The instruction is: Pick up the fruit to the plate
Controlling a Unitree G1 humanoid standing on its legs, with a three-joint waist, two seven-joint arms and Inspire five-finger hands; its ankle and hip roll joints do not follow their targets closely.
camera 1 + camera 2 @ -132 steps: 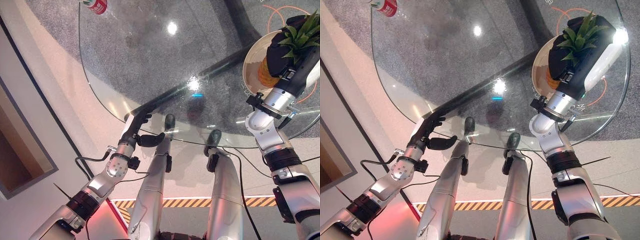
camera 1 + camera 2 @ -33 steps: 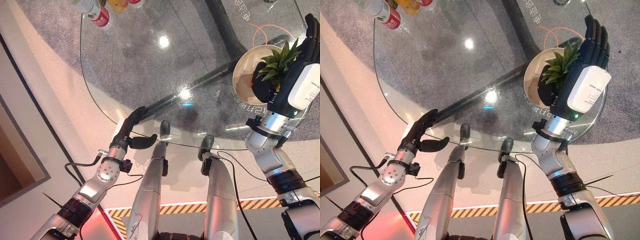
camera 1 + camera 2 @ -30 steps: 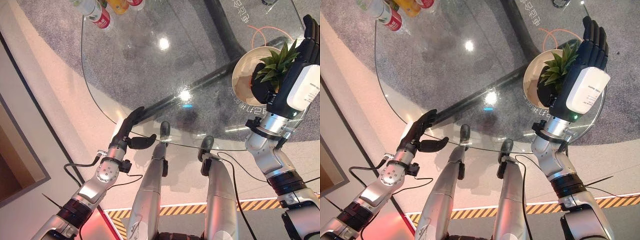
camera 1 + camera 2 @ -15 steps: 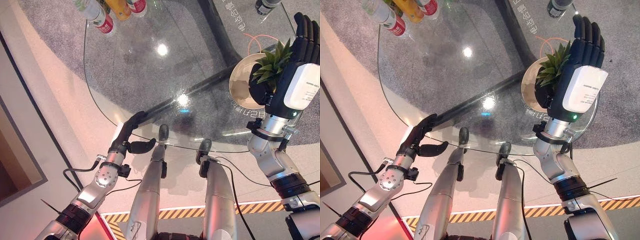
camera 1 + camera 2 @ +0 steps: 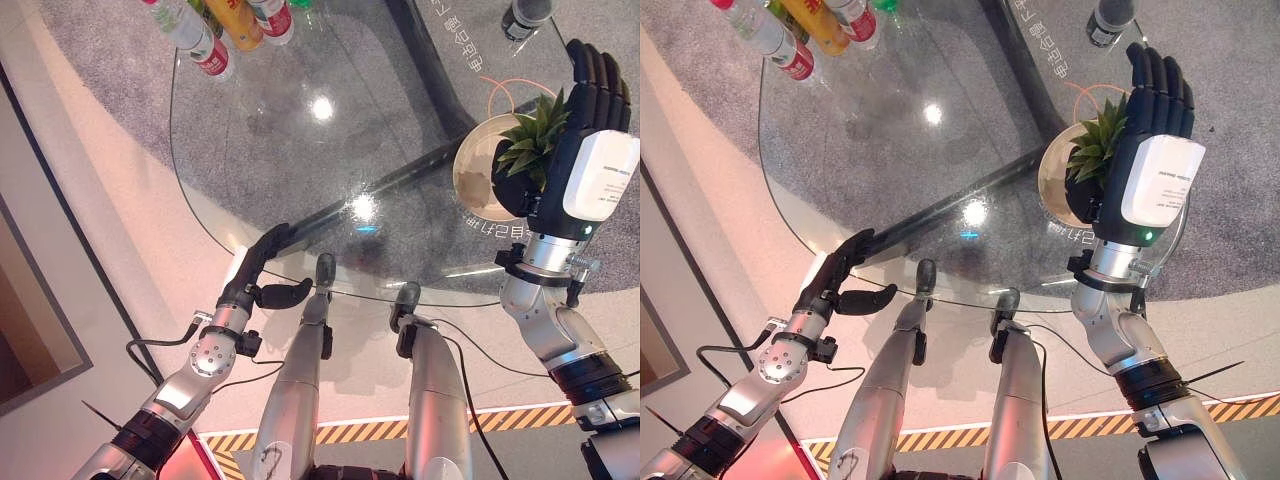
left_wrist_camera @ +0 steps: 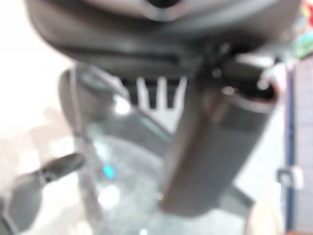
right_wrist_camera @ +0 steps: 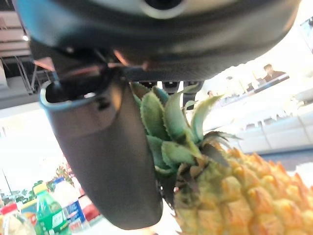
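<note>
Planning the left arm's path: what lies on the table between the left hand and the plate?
Bare glass: in the left eye view nothing stands on the table between left hand and plate.

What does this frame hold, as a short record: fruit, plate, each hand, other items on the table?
fruit: pineapple with green leafy crown, in the plate
plate: round, pale plate on the glass table, near its right edge
right hand: right hand raised beside the pineapple's crown, fingers straight, not gripping
left hand: left hand at the table's near edge, fingers relaxed, holding nothing
other items: bottles grouped at the table's far left; a dark can at the far right
</note>
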